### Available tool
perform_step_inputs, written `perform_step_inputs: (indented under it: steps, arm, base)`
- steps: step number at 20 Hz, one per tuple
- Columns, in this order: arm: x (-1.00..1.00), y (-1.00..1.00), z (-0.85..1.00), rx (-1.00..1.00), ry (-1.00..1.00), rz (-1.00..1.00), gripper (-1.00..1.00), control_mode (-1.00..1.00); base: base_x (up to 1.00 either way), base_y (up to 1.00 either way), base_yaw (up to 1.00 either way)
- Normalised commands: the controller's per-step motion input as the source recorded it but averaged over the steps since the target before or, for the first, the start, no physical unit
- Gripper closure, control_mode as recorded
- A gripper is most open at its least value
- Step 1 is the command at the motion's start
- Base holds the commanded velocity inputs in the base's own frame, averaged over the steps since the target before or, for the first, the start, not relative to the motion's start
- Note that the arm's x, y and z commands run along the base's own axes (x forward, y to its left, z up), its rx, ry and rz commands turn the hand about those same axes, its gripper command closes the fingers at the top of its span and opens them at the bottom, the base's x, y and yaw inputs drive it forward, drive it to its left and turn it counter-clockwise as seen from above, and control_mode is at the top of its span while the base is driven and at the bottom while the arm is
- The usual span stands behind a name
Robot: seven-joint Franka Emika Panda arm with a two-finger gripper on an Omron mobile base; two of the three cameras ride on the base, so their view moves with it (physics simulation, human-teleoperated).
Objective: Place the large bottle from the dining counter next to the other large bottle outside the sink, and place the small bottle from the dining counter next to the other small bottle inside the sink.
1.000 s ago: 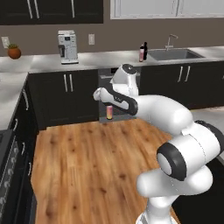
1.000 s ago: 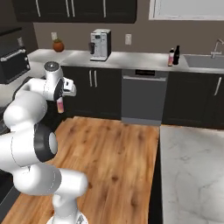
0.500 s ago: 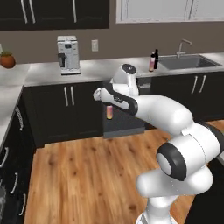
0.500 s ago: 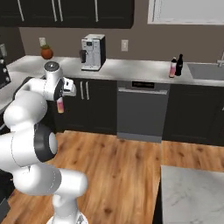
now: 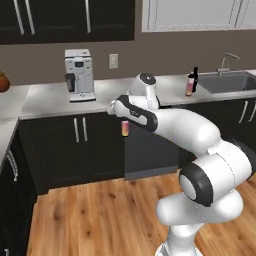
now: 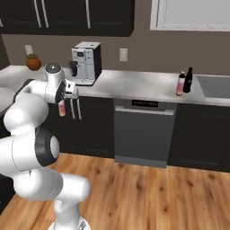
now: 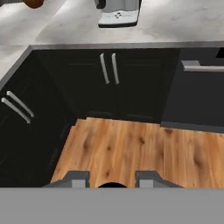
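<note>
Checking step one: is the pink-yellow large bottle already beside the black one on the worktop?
Yes, the large bottle stands right beside the black bottle on the worktop.

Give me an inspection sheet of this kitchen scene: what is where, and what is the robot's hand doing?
Surface: pale worktop along the wall, above dark cabinets.
Job's things: small bottle hangs from the gripper; large pink-yellow bottle stands right beside the black bottle, next to the sink.
Clutter: coffee machine; round orange thing in the far corner.
Grippers: jaws shut on the small bottle, above the wood floor.
Cables: nothing seen.
Surroundings: dishwasher, wall outlet, window.
</note>
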Motion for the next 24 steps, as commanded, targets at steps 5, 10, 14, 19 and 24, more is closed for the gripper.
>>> perform_step_inputs:
  steps: [5, 10, 14, 19, 24]
  arm:
    - [0.0, 0.0, 0.0, 0.0, 0.0, 0.0, 1.0, 1.0]
    - [0.0, 0.0, 0.0, 0.0, 0.0, 0.0, 1.0, 1.0]
    - [0.0, 0.0, 0.0, 0.0, 0.0, 0.0, 1.0, 1.0]
    - [0.0, 0.0, 0.0, 0.0, 0.0, 0.0, 1.0, 1.0]
    - [0.0, 0.0, 0.0, 0.0, 0.0, 0.0, 1.0, 1.0]
  base:
    - [0.98, -0.01, 0.0]
    - [0.66, -0.29, 0.0]
    - [0.31, -0.6, 0.0]
    - [0.14, -0.71, 0.0]
    - [0.11, -0.8, 0.0]
